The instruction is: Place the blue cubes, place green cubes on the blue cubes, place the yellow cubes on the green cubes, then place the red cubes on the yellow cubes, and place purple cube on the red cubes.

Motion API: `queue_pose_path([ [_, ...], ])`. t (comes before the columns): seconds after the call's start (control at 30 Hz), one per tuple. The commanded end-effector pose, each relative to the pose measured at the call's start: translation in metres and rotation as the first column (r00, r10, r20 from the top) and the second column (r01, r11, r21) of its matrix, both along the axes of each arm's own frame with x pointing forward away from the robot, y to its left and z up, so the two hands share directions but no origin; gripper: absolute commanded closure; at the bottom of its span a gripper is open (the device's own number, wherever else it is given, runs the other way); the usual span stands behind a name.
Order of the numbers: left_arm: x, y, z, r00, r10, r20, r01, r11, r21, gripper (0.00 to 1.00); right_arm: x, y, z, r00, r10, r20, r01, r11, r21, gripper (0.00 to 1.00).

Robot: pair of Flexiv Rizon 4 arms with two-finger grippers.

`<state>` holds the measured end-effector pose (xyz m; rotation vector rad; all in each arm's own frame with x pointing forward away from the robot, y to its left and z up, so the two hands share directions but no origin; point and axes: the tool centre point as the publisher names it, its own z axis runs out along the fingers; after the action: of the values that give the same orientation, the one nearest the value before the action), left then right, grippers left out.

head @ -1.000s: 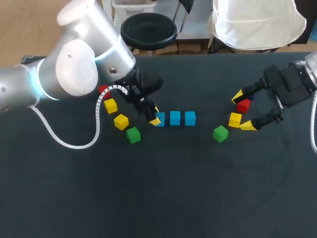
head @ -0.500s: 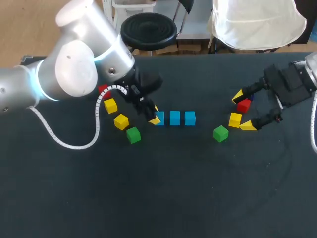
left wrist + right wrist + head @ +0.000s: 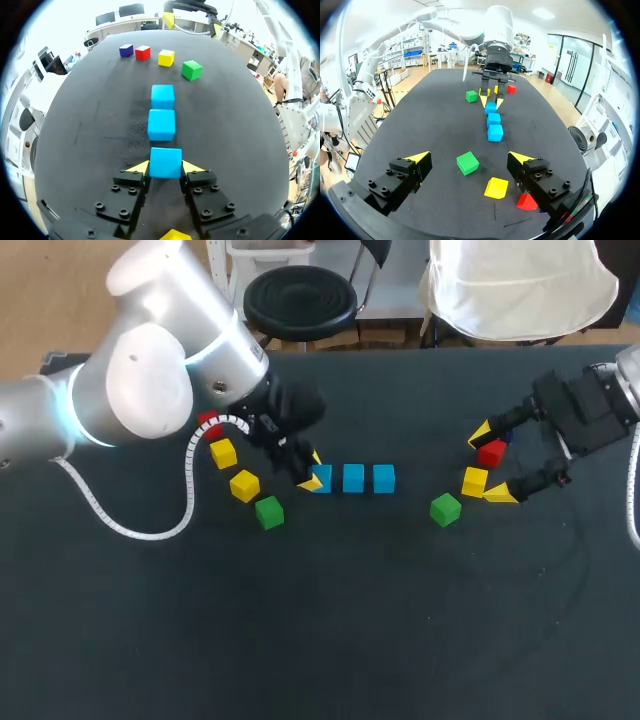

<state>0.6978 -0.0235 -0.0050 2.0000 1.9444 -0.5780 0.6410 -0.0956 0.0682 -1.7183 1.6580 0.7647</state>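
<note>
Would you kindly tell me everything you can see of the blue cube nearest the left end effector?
The blue cube is a matte, sharp-edged block. It rests flat on the dark table at one end of a row of three, slightly apart from the middle blue cube. The left end effector grips it, yellow fingertips against two opposite sides.

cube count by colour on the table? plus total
blue cubes: 3
green cubes: 2
yellow cubes: 3
red cubes: 2
purple cube: 1
total: 11
</note>
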Motion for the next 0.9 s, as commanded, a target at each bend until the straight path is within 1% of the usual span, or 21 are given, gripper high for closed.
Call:
queue_pose_path([
  [0.03, -0.0023, 0.0013, -0.0005, 1.0, 0.002, 0.005, -0.002, 1.0, -0.004, 1.0, 0.0002, -0.0001, -0.0005, 1.0, 0.001, 0.001, -0.001, 1.0, 0.002, 0.0],
  [0.33, -0.0005, -0.0013, -0.0007, 1.0, 0.002, 0.012, -0.002, 1.0, -0.012, 1.0, 0.0002, -0.0001, -0.0005, 1.0, 0.001, 0.001, -0.001, 1.0, 0.002, 0.0],
  [0.9, -0.0007, -0.0032, -0.0014, 1.0, 0.001, 0.016, 0.0, 1.0, -0.005, 1.0, 0.0002, -0.0001, -0.0005, 1.0, 0.001, 0.001, -0.001, 1.0, 0.002, 0.0],
])
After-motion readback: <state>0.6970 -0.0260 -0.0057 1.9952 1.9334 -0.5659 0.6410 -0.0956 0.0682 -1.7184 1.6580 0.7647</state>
